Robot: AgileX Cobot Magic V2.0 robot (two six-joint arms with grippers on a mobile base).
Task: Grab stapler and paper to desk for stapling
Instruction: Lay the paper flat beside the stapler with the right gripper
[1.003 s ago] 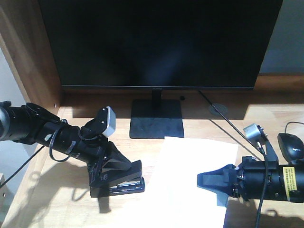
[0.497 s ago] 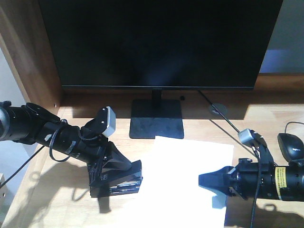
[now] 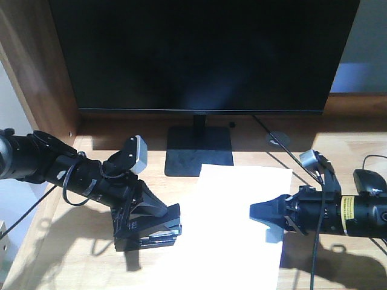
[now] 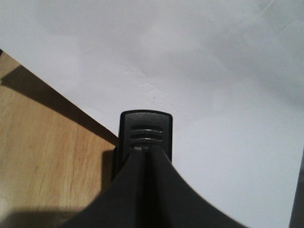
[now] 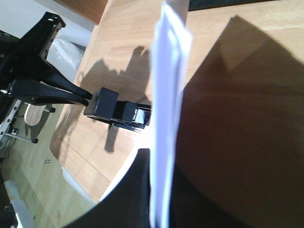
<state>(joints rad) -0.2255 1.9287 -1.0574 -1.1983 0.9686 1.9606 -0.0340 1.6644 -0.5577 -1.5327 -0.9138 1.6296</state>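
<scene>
The left gripper (image 3: pixel 162 215) stays clamped on the stapler (image 3: pixel 151 239), which sits unmoved on the desk (image 3: pixel 66 257) at near left. The paper (image 3: pixel 236 235), pinched at its right edge by the right gripper (image 3: pixel 261 212), has slid left and farther in. It now nears the stapler's mouth, so alignment seems under way. Its far corner overlaps the monitor stand (image 3: pixel 196 154), which may snag it. A cable (image 3: pixel 283 152) and a mouse (image 3: pixel 370 183) lie at right.

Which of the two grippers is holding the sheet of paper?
The right gripper: it pinches one edge of the paper. The left gripper clamps the stapler instead, at the sheet's opposite side.
</scene>
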